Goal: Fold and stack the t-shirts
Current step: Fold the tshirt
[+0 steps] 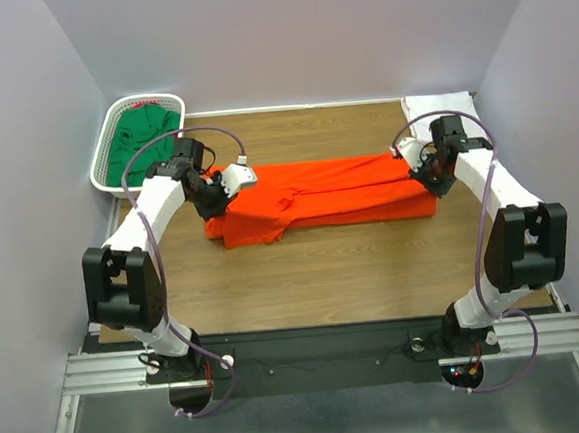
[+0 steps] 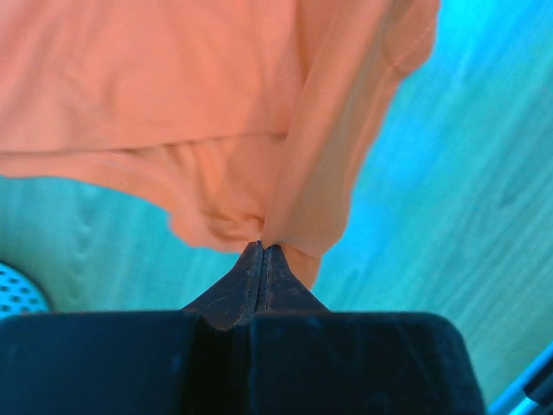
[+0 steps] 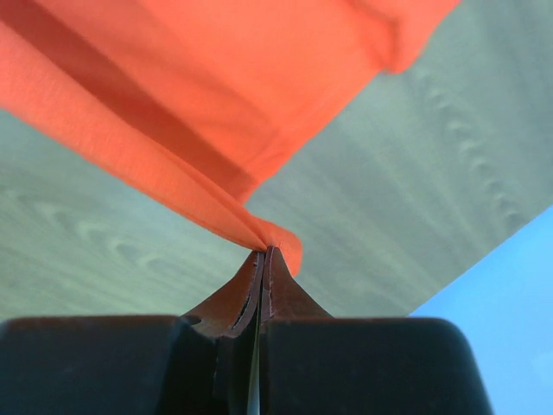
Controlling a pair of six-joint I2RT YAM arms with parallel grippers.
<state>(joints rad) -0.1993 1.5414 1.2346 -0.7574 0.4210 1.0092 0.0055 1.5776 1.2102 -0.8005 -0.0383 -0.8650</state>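
The orange-red t-shirt (image 1: 318, 194) lies stretched sideways across the middle of the wooden table, partly folded lengthwise. My left gripper (image 1: 218, 197) is shut on its left end; in the left wrist view the cloth (image 2: 216, 112) bunches at the closed tips (image 2: 262, 248). My right gripper (image 1: 424, 171) is shut on its right end; in the right wrist view the cloth (image 3: 216, 78) runs taut from the closed tips (image 3: 263, 251). A dark green t-shirt (image 1: 143, 138) lies in the basket. A white t-shirt (image 1: 439, 104) lies at the back right corner.
The white mesh basket (image 1: 105, 161) stands at the back left corner, and its rim shows in the left wrist view (image 2: 17, 290). Grey walls close in the table on three sides. The wooden table (image 1: 324, 274) extends in front of the shirt.
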